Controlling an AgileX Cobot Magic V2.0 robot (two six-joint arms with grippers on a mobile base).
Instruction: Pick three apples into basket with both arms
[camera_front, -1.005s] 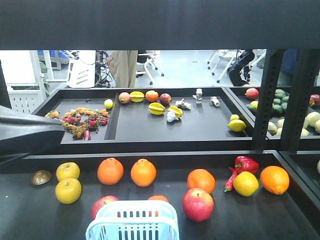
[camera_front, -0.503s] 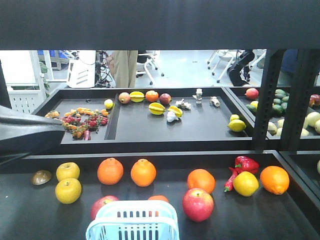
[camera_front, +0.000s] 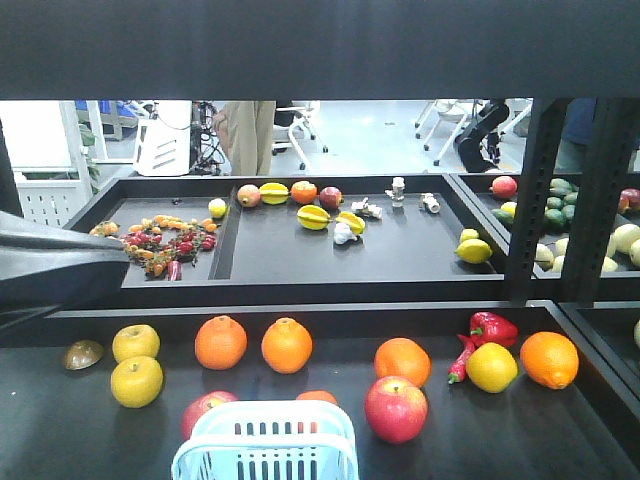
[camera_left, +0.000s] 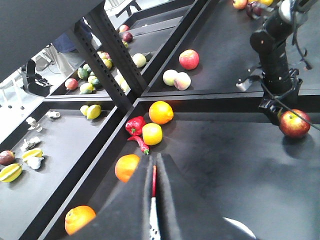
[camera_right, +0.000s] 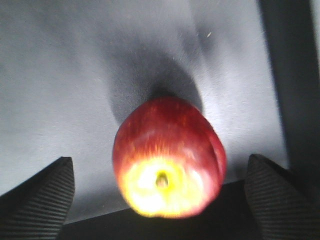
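The right gripper (camera_right: 160, 200) hung directly over a red apple (camera_right: 169, 157), jaws spread wide with one ribbed pad low on each side of it and neither pad touching the skin — nothing was gripped. That apple lay tipped on the dark shelf (camera_right: 60, 75), its yellow stem dimple turned toward the camera; the left wrist view showed the same fruit (camera_left: 294, 123) just beside the right arm (camera_left: 274, 55), off at the far end of the shelf. The left gripper (camera_left: 154, 200) looked closed down to a narrow slit and carried nothing, pointing along the row of oranges (camera_left: 127, 167). From the front, 2 more apples sat near the basket (camera_front: 265, 442): 1 just right of it (camera_front: 396, 409) and 1 half hidden behind its left corner (camera_front: 204, 409). I could not tell whether any fruit already lay inside. As for handling, the apple looked firm, smooth and glossy, probably with modest weight, so I judged it liable to roll or squirt out under an off-centre squeeze. The sensible hold seemed to be across the widest belly, pads square on opposite flanks, clear of the dimple and the tapering end. The ribbed pads should help against the slick skin — steady pressure, nothing harder, as a real apple would bruise.
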